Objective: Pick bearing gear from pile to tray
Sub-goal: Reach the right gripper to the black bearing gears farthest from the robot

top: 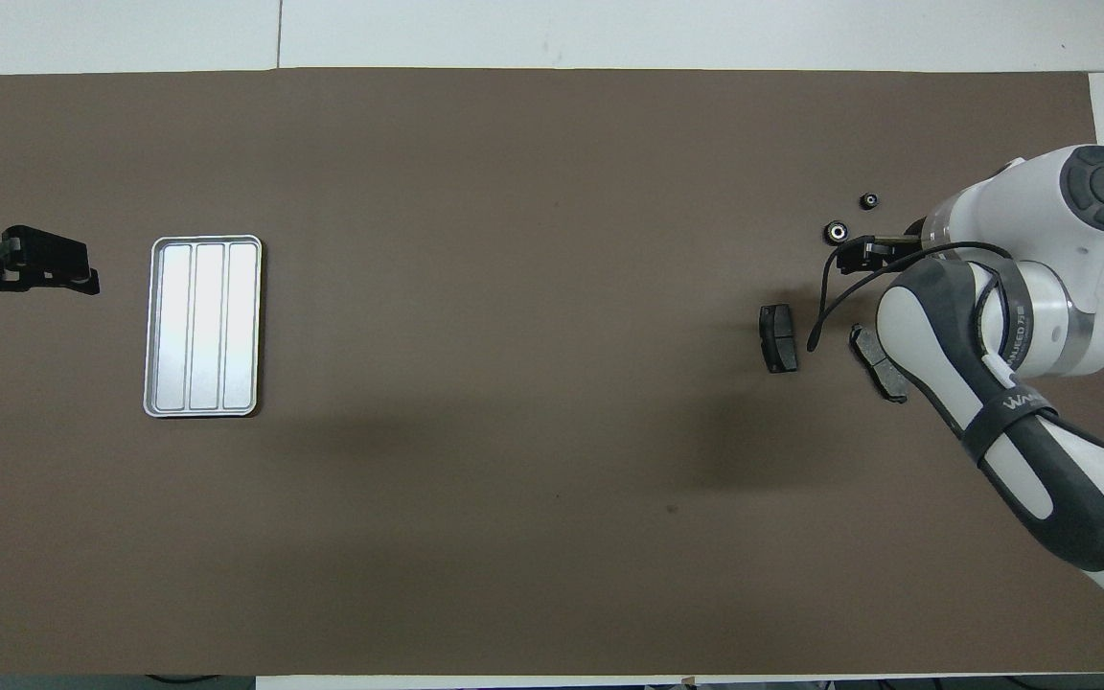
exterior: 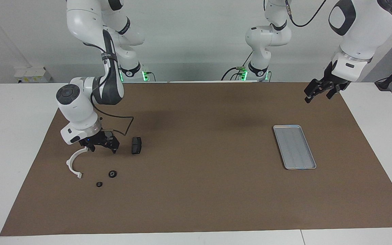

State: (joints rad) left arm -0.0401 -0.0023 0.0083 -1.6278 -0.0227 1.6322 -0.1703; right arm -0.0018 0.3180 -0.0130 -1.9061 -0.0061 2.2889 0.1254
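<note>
Stage: early. Shallow silver-grey ridged metal tray [exterior: 294, 146] holds nothing near the left arm's end; two small black ring-shaped bearing gears [exterior: 112, 174] lie untouched near the right arm's end. Right gripper [exterior: 101, 147] hangs low just above the mat beside them, fingers wide open; left gripper [exterior: 320, 91] waits raised, likewise wide open.

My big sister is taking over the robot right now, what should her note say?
Right gripper: low over the pile, beside the white half-ring bracket, holding nothing seen.
Left gripper: waiting in the air at the tray's end of the table.
Two small black rings and two dark grey brake pads lie on the brown mat.
Shallow silver metal tray: nothing in it.
Done: nothing. Left: pick a ring, carry it to the tray.
</note>
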